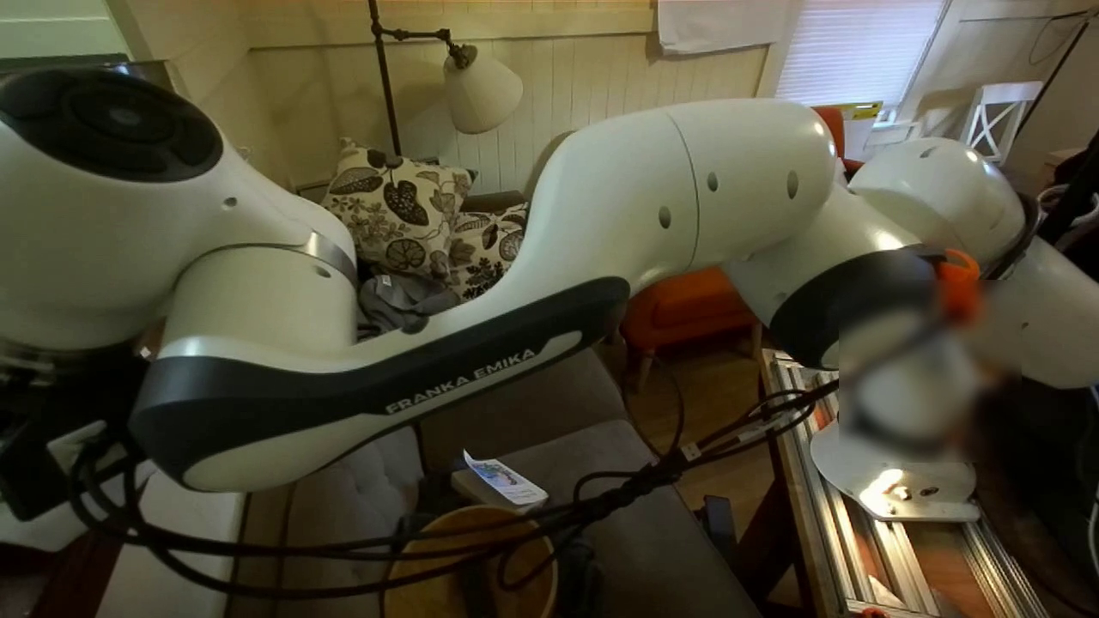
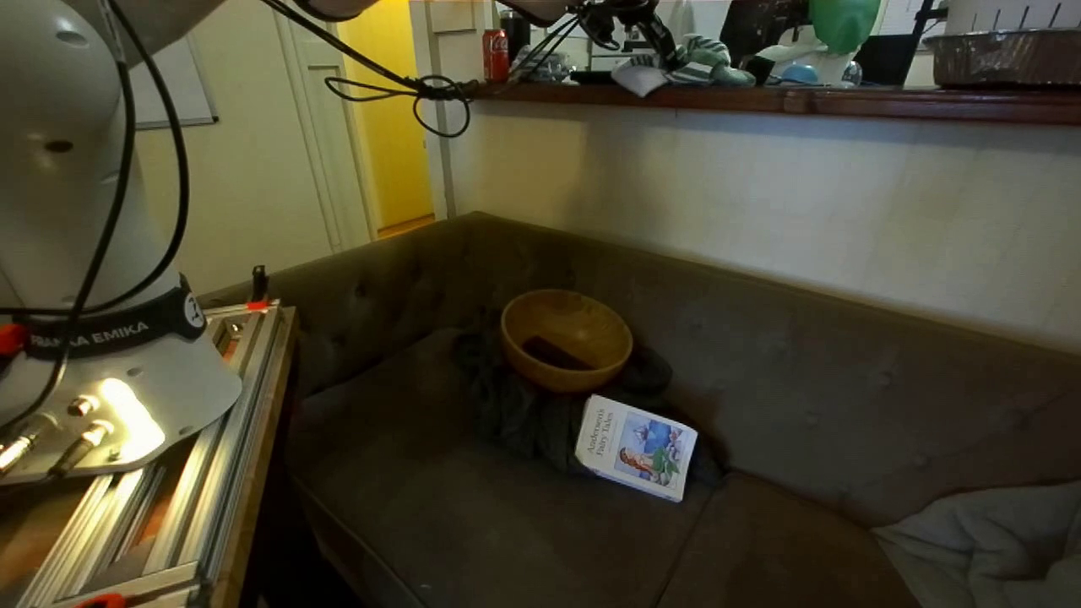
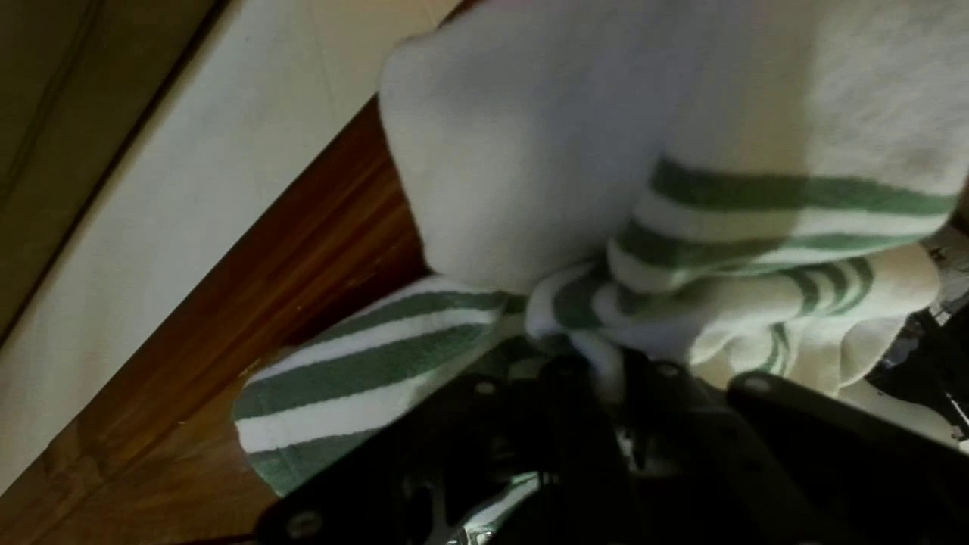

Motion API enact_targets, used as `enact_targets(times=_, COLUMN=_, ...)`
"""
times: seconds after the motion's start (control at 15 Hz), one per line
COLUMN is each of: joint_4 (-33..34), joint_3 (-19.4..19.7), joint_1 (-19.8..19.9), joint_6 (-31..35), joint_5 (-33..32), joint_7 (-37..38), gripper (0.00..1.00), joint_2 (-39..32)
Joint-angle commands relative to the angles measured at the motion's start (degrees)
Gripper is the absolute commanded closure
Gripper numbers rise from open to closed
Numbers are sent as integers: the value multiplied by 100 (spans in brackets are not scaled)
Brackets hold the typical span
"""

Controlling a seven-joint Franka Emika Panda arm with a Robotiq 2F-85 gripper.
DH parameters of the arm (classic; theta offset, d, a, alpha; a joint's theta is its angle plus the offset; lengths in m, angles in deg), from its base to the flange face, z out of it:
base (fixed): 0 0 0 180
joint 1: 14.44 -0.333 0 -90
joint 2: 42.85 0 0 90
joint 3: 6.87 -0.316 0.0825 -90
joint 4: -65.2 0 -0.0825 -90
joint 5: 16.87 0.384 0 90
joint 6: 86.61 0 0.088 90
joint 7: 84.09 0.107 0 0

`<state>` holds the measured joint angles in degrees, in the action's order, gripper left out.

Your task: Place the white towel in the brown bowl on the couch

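The near-closed gripper pinches the white towel, probably limp, light, by a sensible fold near the desk edge.

Book, red can, lamp, patterned cushions

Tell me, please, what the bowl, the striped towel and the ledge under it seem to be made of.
The bowl: probably smooth wood, from its warm brown tone; coating unclear. The towel: soft fabric, likely cotton, matte, as its loose folds suggest. The ledge: apparently stained wood, perhaps varnished, with grain-like streaks.
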<state>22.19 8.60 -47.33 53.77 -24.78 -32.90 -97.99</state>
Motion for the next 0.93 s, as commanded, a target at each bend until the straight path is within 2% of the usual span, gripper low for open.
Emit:
enact_targets(times=0.0, joint_4=64, joint_3=-193, joint_1=58, joint_6=-188, joint_5=231, joint_7=8, gripper=100, joint_2=188)
enact_targets(times=0.13, joint_4=-82, joint_3=-264, joint_1=61, joint_6=-101, joint_5=294, joint_7=-16, gripper=98, joint_2=485)
enact_targets(times=0.47, joint_4=-679, joint_3=-35, joint_1=-35, joint_6=204, joint_5=132, joint_7=408, gripper=97, joint_2=1428)
enact_targets(times=0.73, joint_4=-1616, joint_3=573, joint_1=-324, joint_6=-79, joint_5=-342, joint_7=824, gripper=97, joint_2=2367)
enact_targets(times=0.87, joint_4=-2062, joint_3=1077, joint_1=-624, joint_6=-436, joint_5=-826, joint_7=1254, gripper=97, joint_2=2741)
